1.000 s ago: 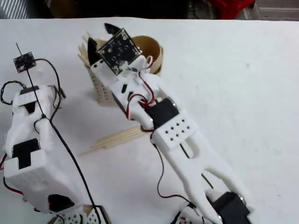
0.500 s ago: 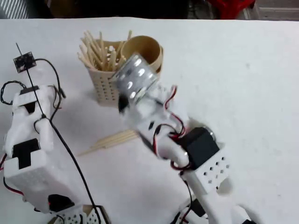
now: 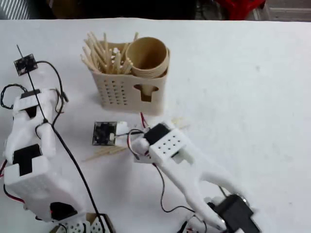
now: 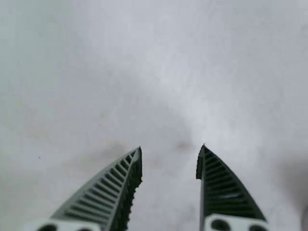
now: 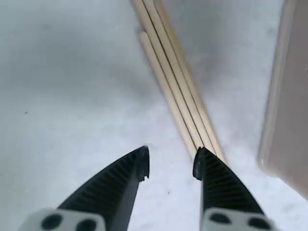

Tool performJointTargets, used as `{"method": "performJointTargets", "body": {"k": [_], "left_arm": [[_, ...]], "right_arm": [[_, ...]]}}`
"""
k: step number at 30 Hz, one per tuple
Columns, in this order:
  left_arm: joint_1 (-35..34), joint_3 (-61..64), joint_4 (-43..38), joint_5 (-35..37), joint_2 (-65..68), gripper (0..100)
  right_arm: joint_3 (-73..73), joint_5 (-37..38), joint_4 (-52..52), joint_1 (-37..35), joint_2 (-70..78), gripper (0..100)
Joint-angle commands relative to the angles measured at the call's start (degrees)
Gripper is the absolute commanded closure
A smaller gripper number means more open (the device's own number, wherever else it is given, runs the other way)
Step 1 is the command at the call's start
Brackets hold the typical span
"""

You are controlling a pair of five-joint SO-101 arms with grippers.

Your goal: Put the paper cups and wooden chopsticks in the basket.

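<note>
My left gripper (image 4: 171, 153): jaws spread, nothing between them, hanging over the bare white tabletop (image 4: 144, 67). There are a couple of faint grey smudges on the surface just ahead of the tips.

My right gripper (image 5: 171, 156): jaws spread too, gripping nothing, low over the same white top. The loose chopsticks (image 5: 175, 86) lie flat in a tight bundle straight ahead. One fingertip (image 5: 204, 166) overlaps the bundle's near end; I cannot tell if it touches. The basket (image 5: 288, 96) has its cream wall standing just beside the bundle.

High view, near to far:
- My left arm (image 3: 29, 145) sits at 8 o'clock on the table, with black cables draped over it. A small circuit board (image 3: 25, 64) stands on a thin mast at its far end.
- My right arm (image 3: 184, 167) runs from 5 o'clock toward the centre, with its wrist board (image 3: 104, 133) facing up.
- The loose bundle pokes out from under that board, pointing to 8 o'clock. It lies at 6–7 o'clock of the basket, near it but apart.
- The basket is perforated, upright, at 12 o'clock of the table centre.
- Nested paper cups (image 3: 148, 56) fill its 3 o'clock side.
- Standing chopsticks (image 3: 104, 51) fan out on its 9 o'clock side.

The surface is matte white. Past the far edge is a dark strip of room, with a red object (image 3: 240, 6) at 1 o'clock and a pale ribbed thing (image 3: 14, 8) at 11 o'clock. Print on the boards is too small to read.
</note>
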Motion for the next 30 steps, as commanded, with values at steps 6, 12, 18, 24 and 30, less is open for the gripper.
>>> {"method": "performJointTargets", "body": {"k": [6,12,18,24,30], "left_arm": [[0.8,-0.4,-1.1,-0.5,-0.1,80],[0.8,-0.4,-1.1,-0.5,-0.1,80],[0.8,-0.4,-1.1,-0.5,-0.1,80],[0.8,-0.4,-1.1,-0.5,-0.1,80],[0.8,-0.4,-1.1,-0.5,-0.1,80]], "right_arm": [[6.4,3.3,-14.5,-0.3,4.4,83.6],[7.5,3.6,-16.7,-0.1,6.4,83.6],[5.3,3.5,-17.3,0.0,11.8,83.7],[4.7,3.4,-16.6,0.0,12.9,92.5],[4.6,3.4,-12.6,-0.1,12.8,96.4]]}}
